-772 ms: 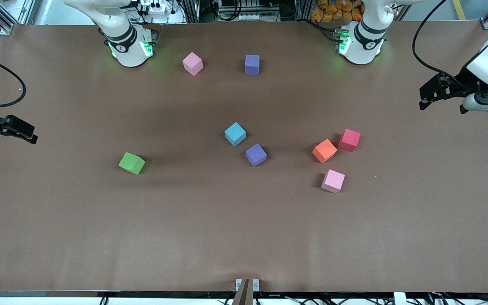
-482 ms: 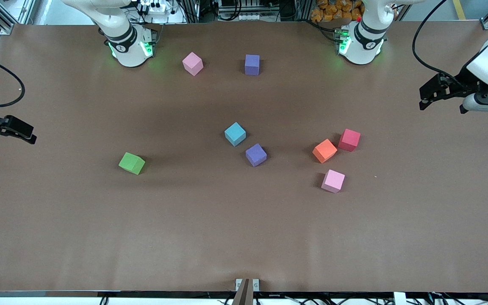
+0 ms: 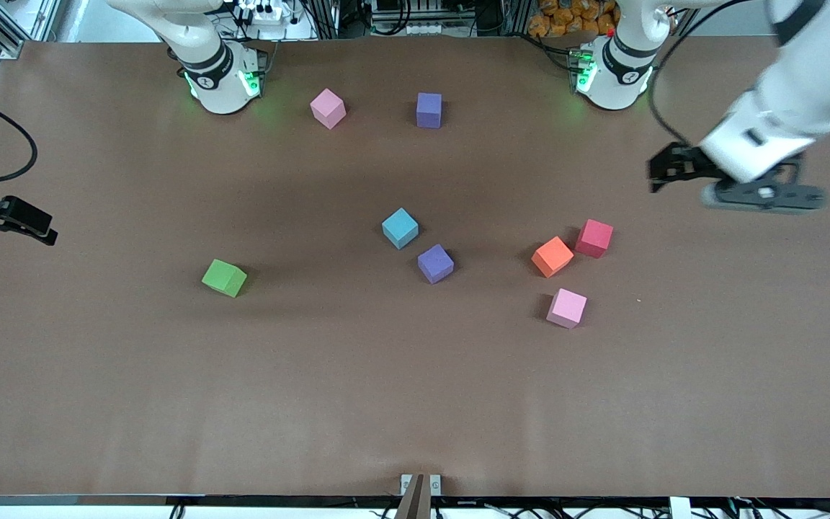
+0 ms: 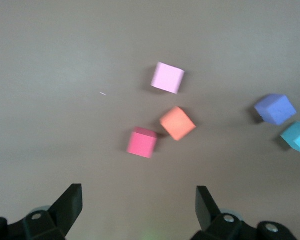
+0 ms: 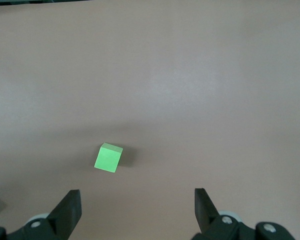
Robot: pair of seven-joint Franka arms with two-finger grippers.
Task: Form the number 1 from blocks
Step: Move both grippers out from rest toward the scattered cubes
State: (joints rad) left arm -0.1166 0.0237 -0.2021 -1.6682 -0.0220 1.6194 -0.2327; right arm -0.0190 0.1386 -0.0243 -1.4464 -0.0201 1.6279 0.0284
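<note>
My left gripper open, empty, over table near red block | my right gripper open, waiting at table edge | blocks scattered mid-table, green block alone toward right arm's end

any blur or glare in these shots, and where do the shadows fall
Front view: the left gripper and its arm are smeared by motion; green base lights glow on the table; the green block casts a soft shadow. Left wrist view: slightly soft, the red block blurred. Right wrist view: sharp, soft glare on the table.
</note>
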